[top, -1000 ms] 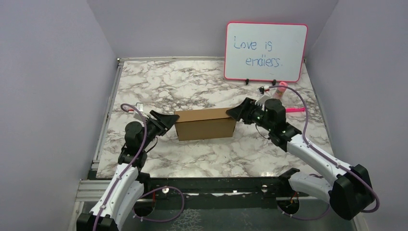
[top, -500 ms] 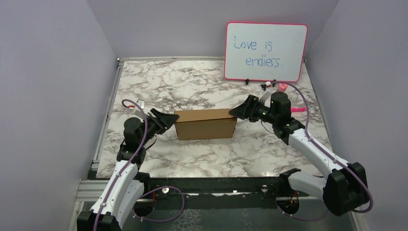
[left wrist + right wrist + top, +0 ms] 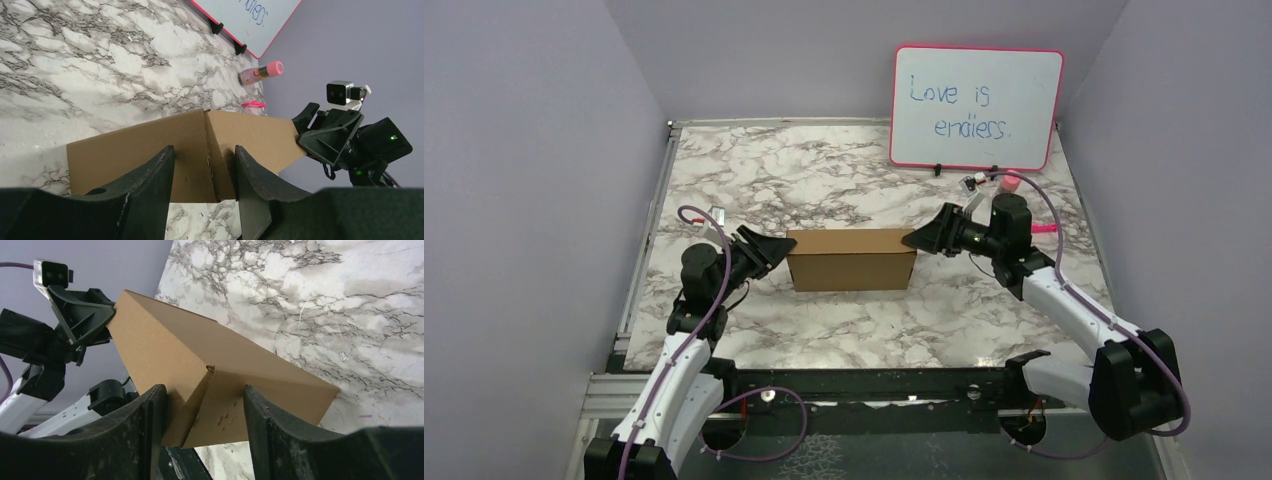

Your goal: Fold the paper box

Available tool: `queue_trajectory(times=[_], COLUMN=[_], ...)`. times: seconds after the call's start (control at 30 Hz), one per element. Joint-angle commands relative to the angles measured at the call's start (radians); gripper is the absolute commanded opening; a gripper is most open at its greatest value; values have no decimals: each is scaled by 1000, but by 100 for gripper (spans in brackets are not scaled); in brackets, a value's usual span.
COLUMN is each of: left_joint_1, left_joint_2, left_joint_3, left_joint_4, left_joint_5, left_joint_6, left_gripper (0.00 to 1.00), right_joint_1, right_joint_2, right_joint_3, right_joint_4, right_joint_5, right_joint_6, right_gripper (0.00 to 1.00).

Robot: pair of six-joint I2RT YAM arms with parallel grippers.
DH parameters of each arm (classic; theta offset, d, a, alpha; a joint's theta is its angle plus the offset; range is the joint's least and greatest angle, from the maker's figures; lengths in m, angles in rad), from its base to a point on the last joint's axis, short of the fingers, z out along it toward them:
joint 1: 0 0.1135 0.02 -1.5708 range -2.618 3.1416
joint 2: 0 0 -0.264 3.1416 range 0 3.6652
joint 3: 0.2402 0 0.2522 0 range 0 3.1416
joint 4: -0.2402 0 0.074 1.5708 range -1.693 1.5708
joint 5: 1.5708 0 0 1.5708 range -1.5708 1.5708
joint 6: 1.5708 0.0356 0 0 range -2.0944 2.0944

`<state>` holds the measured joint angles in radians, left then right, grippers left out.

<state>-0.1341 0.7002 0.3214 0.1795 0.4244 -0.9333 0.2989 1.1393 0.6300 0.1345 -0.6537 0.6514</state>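
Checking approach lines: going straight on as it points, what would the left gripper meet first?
The paper box: its left end sits right ahead of the left gripper; whether they touch is unclear.

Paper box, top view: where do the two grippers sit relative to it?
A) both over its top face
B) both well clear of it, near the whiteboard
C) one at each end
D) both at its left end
C: the left gripper is at the left end of the paper box and the right gripper is at its right end, so the box lies between them.
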Motion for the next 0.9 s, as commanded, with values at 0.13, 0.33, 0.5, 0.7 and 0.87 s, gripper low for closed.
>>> queue_trajectory(times=[0.13, 0.33, 0.5, 0.7, 0.87], left_joint_1=[10, 11, 14, 16, 17], left_joint_2=[37, 38, 28, 37, 120], left_joint_3=[-65, -107, -172, -199, -149], left_joint_4=[-178, -148, -82, -91, -38], left_joint_5=[-34, -44, -36, -84, -122], left_joint_6=[52, 9, -80, -71, -2], left_gripper=[44, 43, 40, 35, 30], right_joint_1=[-7, -7, -7, -7, -7], right_joint_2=[84, 114, 146, 200, 298], right_joint_3=[-131, -199, -237, -280, -276], right_joint_4=[8, 90, 101, 155, 282], right_joint_5=[-60, -40, 27, 51, -19], right_joint_6=[-128, -106, -129, -167, -121], right_gripper=[55, 51, 48, 41, 28])
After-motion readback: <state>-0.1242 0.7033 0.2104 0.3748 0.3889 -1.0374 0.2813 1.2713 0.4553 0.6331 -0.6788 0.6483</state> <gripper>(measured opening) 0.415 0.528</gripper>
